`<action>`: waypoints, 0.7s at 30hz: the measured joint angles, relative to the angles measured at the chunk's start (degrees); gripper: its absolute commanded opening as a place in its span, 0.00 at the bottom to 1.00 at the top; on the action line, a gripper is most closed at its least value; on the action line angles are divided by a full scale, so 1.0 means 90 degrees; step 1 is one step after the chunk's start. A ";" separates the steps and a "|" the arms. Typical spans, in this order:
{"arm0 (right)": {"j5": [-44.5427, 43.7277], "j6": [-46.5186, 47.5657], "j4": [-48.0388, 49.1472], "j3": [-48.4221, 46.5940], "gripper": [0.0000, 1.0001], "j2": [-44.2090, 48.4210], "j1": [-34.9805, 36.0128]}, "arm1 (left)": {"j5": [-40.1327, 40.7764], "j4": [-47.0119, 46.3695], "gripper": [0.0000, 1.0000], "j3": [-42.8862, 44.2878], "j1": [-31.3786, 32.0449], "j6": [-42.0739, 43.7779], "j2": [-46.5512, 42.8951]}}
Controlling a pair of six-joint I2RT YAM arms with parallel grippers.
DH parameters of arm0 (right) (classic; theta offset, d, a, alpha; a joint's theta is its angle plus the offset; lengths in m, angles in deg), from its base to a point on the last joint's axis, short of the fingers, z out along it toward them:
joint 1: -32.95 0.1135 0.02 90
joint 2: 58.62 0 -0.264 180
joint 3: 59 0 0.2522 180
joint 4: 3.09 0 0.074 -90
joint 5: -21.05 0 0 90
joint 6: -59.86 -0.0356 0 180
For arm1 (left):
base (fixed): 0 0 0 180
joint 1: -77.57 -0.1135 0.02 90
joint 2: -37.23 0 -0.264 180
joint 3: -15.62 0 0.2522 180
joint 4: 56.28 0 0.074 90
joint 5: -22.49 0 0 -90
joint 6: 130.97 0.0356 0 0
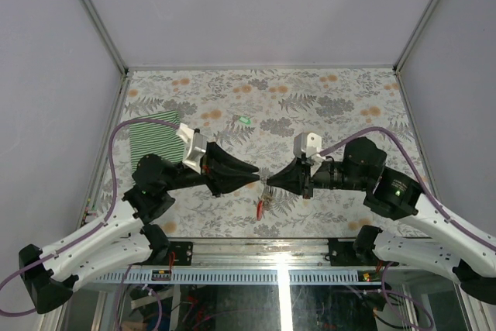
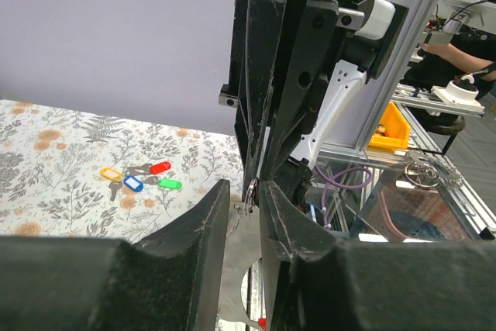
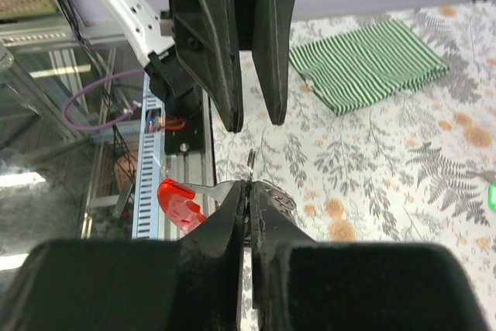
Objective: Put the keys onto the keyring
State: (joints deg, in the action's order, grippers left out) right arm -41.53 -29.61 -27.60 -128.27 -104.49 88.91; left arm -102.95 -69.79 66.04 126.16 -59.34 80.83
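Note:
The keyring (image 3: 221,189) is a grey metal strip with a red loop (image 3: 180,203) and a thin split ring. My right gripper (image 3: 249,185) is shut on that ring, holding it high above the table. From above, the keyring (image 1: 261,202) hangs just below the two gripper tips. My left gripper (image 2: 244,191) is open by a narrow gap, nose to nose with the right gripper (image 2: 253,180); the grey strip (image 2: 236,269) shows behind its jaws. Several keys (image 2: 139,178) with yellow, red, blue and green heads lie on the floral cloth. Facing them, the left gripper (image 3: 256,120) holds nothing.
A folded green striped cloth (image 1: 155,139) lies at the left of the table. A small green piece (image 1: 243,120) lies alone on the floral cover, beyond the grippers. The metal frame rail (image 1: 256,252) runs along the near edge.

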 measured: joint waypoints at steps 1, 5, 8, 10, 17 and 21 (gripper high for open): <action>-0.0039 0.0049 -0.0209 -0.0092 0.00 -0.0058 0.0000 | 0.0017 0.0041 0.24 0.0010 0.0000 0.0007 -0.0002; -0.0219 0.0211 -0.1003 -0.0447 0.00 -0.0352 0.0000 | 0.0117 0.0296 0.26 0.0114 0.0000 0.0061 0.0000; -0.0340 0.0294 -0.1644 -0.0789 0.00 -0.0661 0.0000 | 0.0236 0.0454 0.27 0.0131 0.0000 0.0141 -0.0032; -0.0415 0.0325 -0.2033 -0.1022 0.00 -0.0869 0.0002 | 0.0328 0.0554 0.27 0.0129 0.0000 0.0185 -0.0058; -0.0658 0.0379 -0.3041 -0.1418 0.00 -0.1212 0.0002 | 0.0510 0.0862 0.29 0.0129 0.0000 0.0364 -0.0143; -0.0775 0.0430 -0.3492 -0.1727 0.00 -0.1401 0.0002 | 0.0568 0.1015 0.30 0.0129 0.0000 0.0461 -0.0129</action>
State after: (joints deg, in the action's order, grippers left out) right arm -48.50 -25.74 -59.03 -143.81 -117.10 88.93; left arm -97.84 -60.65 67.20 126.16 -55.19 79.67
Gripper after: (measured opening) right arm 0.039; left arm 0.288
